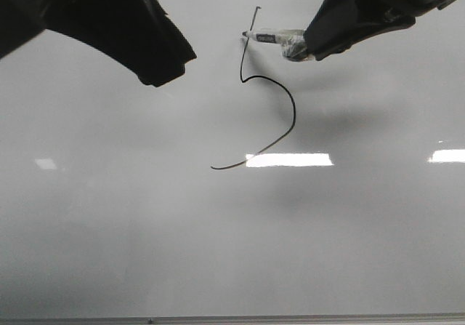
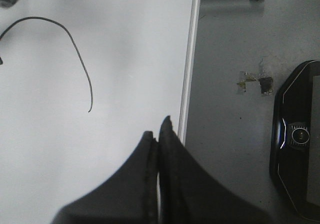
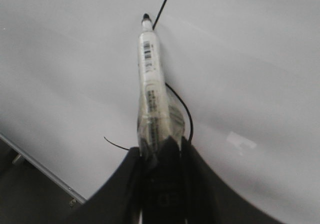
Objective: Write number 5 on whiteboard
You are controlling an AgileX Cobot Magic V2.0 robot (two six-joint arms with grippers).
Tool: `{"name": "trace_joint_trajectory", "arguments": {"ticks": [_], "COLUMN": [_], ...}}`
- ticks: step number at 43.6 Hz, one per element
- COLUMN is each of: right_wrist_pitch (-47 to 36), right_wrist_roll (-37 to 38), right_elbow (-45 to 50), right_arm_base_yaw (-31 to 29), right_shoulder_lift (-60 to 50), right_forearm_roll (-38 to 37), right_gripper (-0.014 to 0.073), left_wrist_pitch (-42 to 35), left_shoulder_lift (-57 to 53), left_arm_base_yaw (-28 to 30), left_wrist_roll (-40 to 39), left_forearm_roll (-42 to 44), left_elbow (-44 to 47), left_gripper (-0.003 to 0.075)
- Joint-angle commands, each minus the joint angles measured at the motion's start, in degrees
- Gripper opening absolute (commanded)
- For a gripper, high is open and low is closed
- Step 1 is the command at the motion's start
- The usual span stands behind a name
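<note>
The whiteboard (image 1: 109,223) fills the front view, with its grey edge strip along the near side. The number 5 (image 1: 294,113) is a thin black line with a tall stem, a small hook at the top, an open curve and a long tail. My right gripper (image 1: 314,45) is shut on a white marker (image 1: 272,38) wrapped in clear tape. The marker's black tip is just beside the stem partway down. In the right wrist view the marker (image 3: 150,78) points at the line (image 3: 164,3). My left gripper (image 1: 156,76) is shut and empty, left of the figure.
The left wrist view shows my left gripper (image 2: 159,129) over the board's metal edge (image 2: 189,83), the curve's tail (image 2: 80,53), grey floor beyond and a black device (image 2: 300,144). Bright rectangular reflections (image 1: 289,160) lie on the board.
</note>
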Motion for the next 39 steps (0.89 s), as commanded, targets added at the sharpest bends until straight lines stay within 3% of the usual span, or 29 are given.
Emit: {"name": "trace_joint_trajectory", "arguments": {"ticks": [1,12,22,29,39], "right_wrist_pitch": [-1.96,-2.07,-0.4,2.65,12.57], "right_wrist_roll": [0.09,0.51,1.94,-0.8,-9.07], "right_elbow": [-2.05,-1.72,1.57,1.51,1.51], "right_arm_base_yaw": [-0.41,-1.59,-8.5,-6.12,-0.74], "right_shoulder_lift": [-0.73,-0.34,-4.08,-8.37,-14.99], "right_forearm_roll": [0.72,0.72,0.12,-0.5,-15.11], "right_gripper": [-0.0059,-0.0059,-0.0059,-0.0059,-0.0059], "left_wrist_pitch": [-2.4,-2.4,-2.4,-2.4,-2.13], "left_shoulder_lift": [-1.51,-1.51,-1.51,-1.51,-1.51], "left_arm_base_yaw": [-0.13,-0.13,-0.13,-0.13,-0.13], "left_wrist_roll": [-0.61,-0.61,-0.61,-0.61,-0.47], "left_forearm_roll": [-0.85,-0.85,-0.85,-1.14,-1.77], "left_elbow": [-1.58,-1.58,-1.58,-1.58,-1.93], "left_gripper": [-0.002,-0.002,-0.002,-0.002,-0.0018]}}
